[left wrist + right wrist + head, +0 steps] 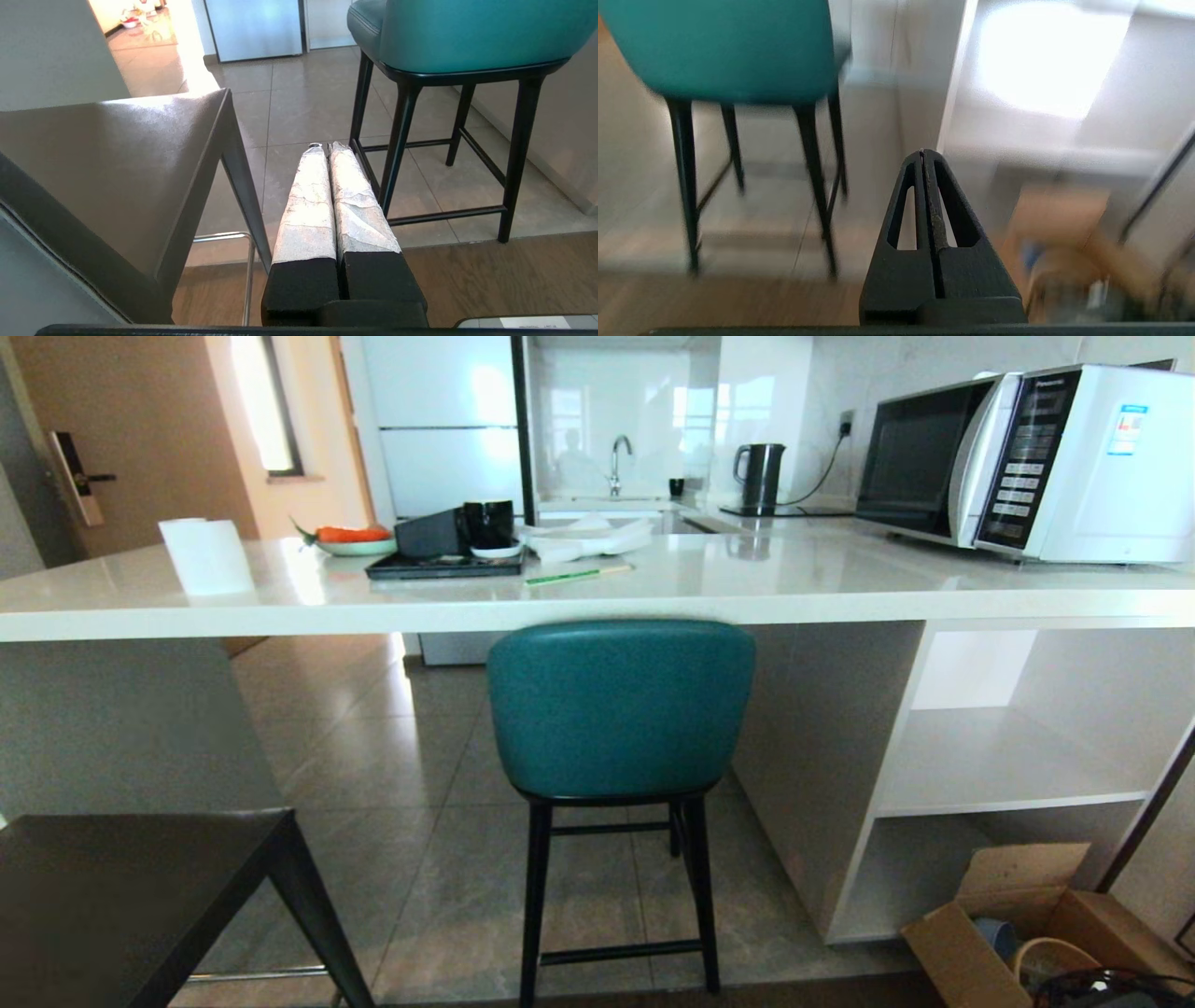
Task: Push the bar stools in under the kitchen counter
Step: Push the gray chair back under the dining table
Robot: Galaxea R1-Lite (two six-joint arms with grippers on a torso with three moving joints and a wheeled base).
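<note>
The teal stool (620, 709) stands square in front of the kitchen counter (597, 602), its rounded padded back just below the thick white slab edge and its seat tucked beneath the top. The upholstery is smooth teal with a stitched seam, set on a black frame with 4 thin black legs and footrest bars. It sits on grey floor tile, close beside the counter's white side panel and the open white shelves (1008, 784) to its right.

The grey stool (131, 887) is nearer, at the lower left, well back from the counter. Its flat square seat is dark grey with a sheen, on dark tapered legs, and a chrome footrest bar shows under it.

The left gripper (322, 148) hangs between the 2 stools, its 2 paper-wrapped fingers pressed together and holding nothing. The right gripper (922, 153) hangs to the right of the teal stool, facing the shelves, its black fingers likewise closed on nothing.

On the counter sit a microwave (1027, 462), a kettle (761, 474) and a black tray (443, 565). A cardboard box (1018, 924) lies on the floor by the shelves.
</note>
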